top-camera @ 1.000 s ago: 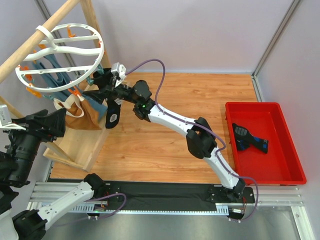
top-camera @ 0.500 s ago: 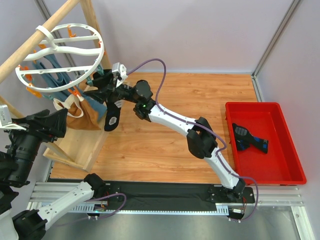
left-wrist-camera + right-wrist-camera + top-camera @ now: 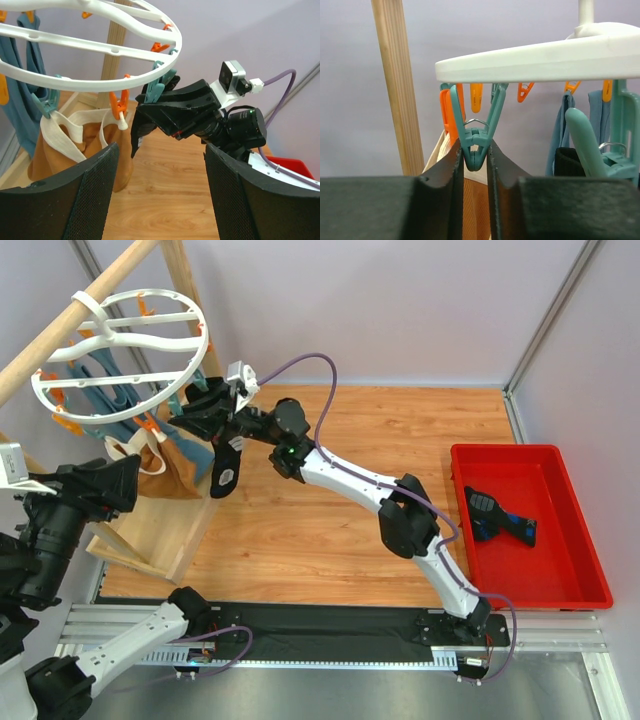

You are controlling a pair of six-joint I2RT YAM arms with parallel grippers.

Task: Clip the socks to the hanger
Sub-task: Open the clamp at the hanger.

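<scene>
The round white hanger [image 3: 120,345] hangs from a wooden bar at the far left. One black sock [image 3: 228,465] dangles from its near rim; its cuff [image 3: 570,161] sits in a teal clip. My right gripper [image 3: 192,406] is up under the rim, its jaws [image 3: 475,165] pressed against the lower end of a neighbouring teal clip [image 3: 476,137] that holds nothing. The other black sock [image 3: 497,517] lies in the red tray [image 3: 580,585]. My left gripper [image 3: 162,200] hangs open below the hanger [image 3: 100,45], facing the right gripper, with nothing between its fingers.
Teal-blue socks [image 3: 100,390] and a tan-brown bag [image 3: 160,465] hang from other clips on the ring. A wooden post [image 3: 397,90] stands just behind the clip. An angled wooden stand [image 3: 170,530] sits under the hanger.
My right gripper's jaws have closed in from wide apart onto the teal clip. The hanging black sock swung slightly. The left arm has barely moved.
</scene>
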